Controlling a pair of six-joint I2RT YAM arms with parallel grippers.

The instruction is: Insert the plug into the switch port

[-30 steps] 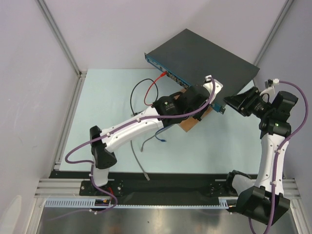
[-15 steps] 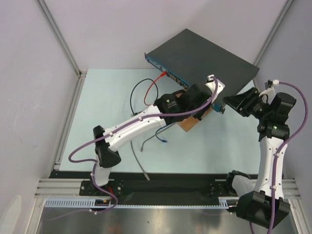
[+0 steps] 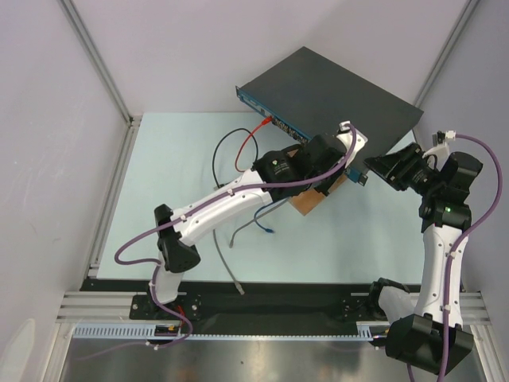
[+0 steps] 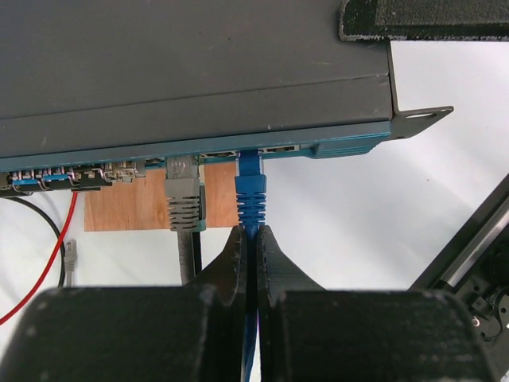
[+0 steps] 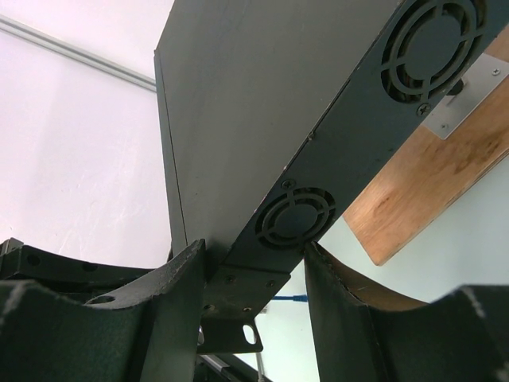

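There's the left end effector (image 4: 249, 243) pinched tight on the tail of the blue plug (image 4: 252, 191), and that plug sits in a port on the blue front strip of the switch (image 4: 199, 64), right beside a grey plug (image 4: 184, 199)! Over on the other side, the right end effector (image 5: 253, 255) clamps the switch's end corner, with the switch resting on a wooden board (image 4: 127, 211) at the far side of the table (image 3: 175, 159)

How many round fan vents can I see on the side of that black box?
2. One fan vent sits low on the switch's side, near its corner; the other is farther along that side, at upper right of the right wrist view. More may be hidden elsewhere.
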